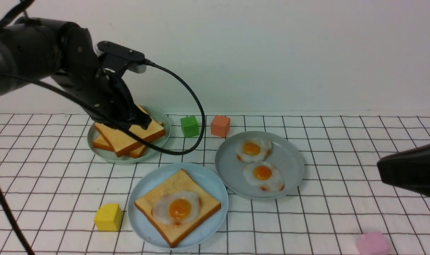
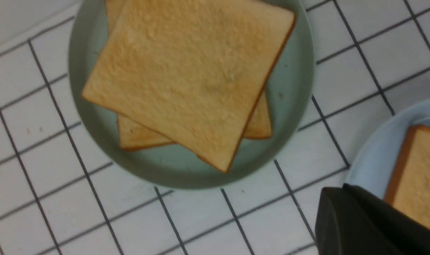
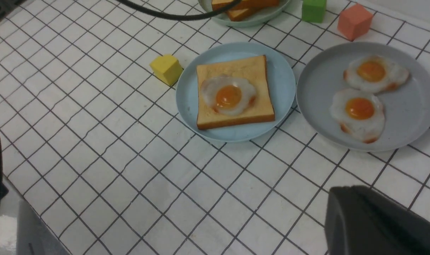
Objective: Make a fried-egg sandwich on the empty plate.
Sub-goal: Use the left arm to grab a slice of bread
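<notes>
The left arm [image 1: 41, 53] consisted of rounded, glossy black housings; small pale screw heads [image 1: 79, 49] were set in its wrist section; a flat black camera bracket [image 1: 120, 53] with a pale underside was fitted above; a thick black cable [image 1: 177, 153] looped from this bracket; a thinner black cable [image 1: 6, 209] ran alongside; the right arm [image 1: 413, 173] showed as a matte black wedge.

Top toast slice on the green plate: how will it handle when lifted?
Probably stiff: the top toast slice overhangs the lower slice without sagging. Likely light, given its foam-like texture. Flat, so it won't roll, but could slide on the smooth green plate.
</notes>
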